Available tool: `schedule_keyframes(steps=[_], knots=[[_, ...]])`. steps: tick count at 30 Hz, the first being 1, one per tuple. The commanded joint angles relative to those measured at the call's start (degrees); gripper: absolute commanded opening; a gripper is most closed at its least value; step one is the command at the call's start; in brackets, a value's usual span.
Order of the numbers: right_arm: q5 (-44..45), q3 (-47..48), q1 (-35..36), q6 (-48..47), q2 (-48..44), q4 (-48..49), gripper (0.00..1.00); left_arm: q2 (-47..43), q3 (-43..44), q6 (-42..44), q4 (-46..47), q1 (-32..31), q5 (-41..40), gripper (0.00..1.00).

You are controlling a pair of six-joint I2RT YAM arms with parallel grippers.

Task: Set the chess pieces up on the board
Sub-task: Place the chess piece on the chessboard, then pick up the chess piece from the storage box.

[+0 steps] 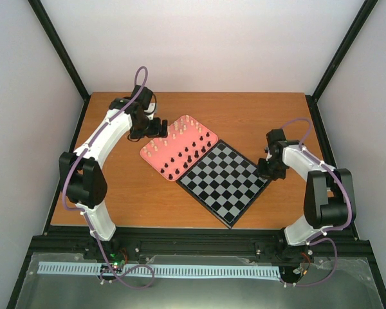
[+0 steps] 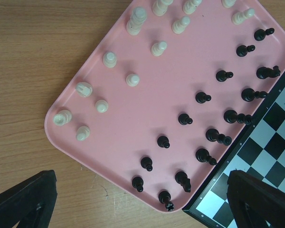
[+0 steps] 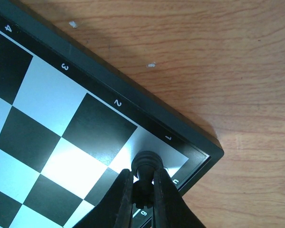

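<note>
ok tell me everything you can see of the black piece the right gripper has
The black chess piece is glossy and plastic-looking, with a notched top. It stands upright, pinched at its stem by the right gripper, over the pale corner square of the board by the rim's 1 mark. Whether its base touches the square is hidden.

Tray (image 2: 142, 114): pink, rounded corners, laid flat on the counter (image 3: 218, 61), seen directly beneath the left jaws.
Counter: brown wood grain, spread under both jaws.
Specks (image 3: 152, 65): two, white, seen on the counter beyond the right jaws.
</note>
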Motion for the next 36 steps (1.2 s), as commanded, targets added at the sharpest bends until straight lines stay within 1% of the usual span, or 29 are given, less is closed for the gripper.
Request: schedule_keyframes(steps=[1,8,9,11,14,19,23,29,33,36], knots=[[-0.4,0.0,-0.5,0.2,2.7,-1.9,0.04,-0.1,0.4,-0.5,0.4,0.3,0.6,1.00],[-1.2,-0.3,-0.5,0.0,2.6,-2.0,0.43,0.0,0.4,-0.4,0.4,0.3,0.5,1.00],[-1.3,-0.2,-0.5,0.0,2.4,-2.1,0.47,0.0,0.4,-0.4,0.4,0.3,0.6,1.00],[-1.6,0.2,-0.5,-0.2,2.0,-2.4,0.53,0.0,0.4,-0.5,0.5,0.3,0.7,1.00],[-1.3,1.6,-0.5,-0.3,1.0,-3.4,0.58,0.0,0.6,-0.4,0.4,0.3,0.8,1.00],[-1.1,7.9,-0.4,-0.4,-0.4,-6.2,0.61,-0.1,0.6,-0.4,0.4,0.3,0.8,1.00],[-3.5,15.5,0.4,-1.0,0.8,-7.7,0.62,-0.2,0.7,-0.5,0.4,0.3,0.6,1.00],[-7.0,29.1,6.4,-1.6,9.5,-8.3,0.61,0.0,1.4,-0.4,0.0,0.3,0.4,1.00],[-7.2,39.1,11.9,-1.9,17.9,-7.5,0.59,0.0,1.7,-0.3,-0.2,0.4,0.1,1.00],[-8.0,45.3,14.2,-1.3,24.3,-6.2,0.57,0.1,1.7,-0.3,-0.3,0.3,0.1,1.00]])
